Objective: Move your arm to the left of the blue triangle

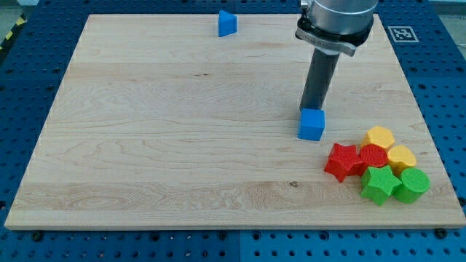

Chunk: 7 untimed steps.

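The blue triangle (227,23) sits near the top edge of the wooden board, a little left of the view's centre. My tip (313,109) is far from it, toward the view's right and lower, at mid-height of the board. The tip stands just behind a blue cube (312,124), touching or nearly touching the cube's top edge. The rod runs up to the arm's grey wrist at the view's top right.
A cluster of blocks lies at the board's lower right: a red star (344,161), a red round block (373,156), two yellow blocks (379,136) (401,156), a green star (379,184) and a green round block (413,183).
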Available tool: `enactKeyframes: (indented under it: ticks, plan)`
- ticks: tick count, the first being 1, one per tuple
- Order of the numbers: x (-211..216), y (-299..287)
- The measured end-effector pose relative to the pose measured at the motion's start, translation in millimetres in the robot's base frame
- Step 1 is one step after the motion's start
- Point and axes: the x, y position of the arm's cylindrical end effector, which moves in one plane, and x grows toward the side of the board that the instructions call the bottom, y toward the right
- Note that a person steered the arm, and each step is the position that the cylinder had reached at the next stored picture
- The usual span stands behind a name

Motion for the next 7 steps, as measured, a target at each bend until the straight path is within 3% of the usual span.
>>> enactKeyframes:
  ticks: [2, 3, 5, 7]
  plan:
    - [17, -5]
    - [-8, -41]
    - [-99, -159]
    - [-215, -192]
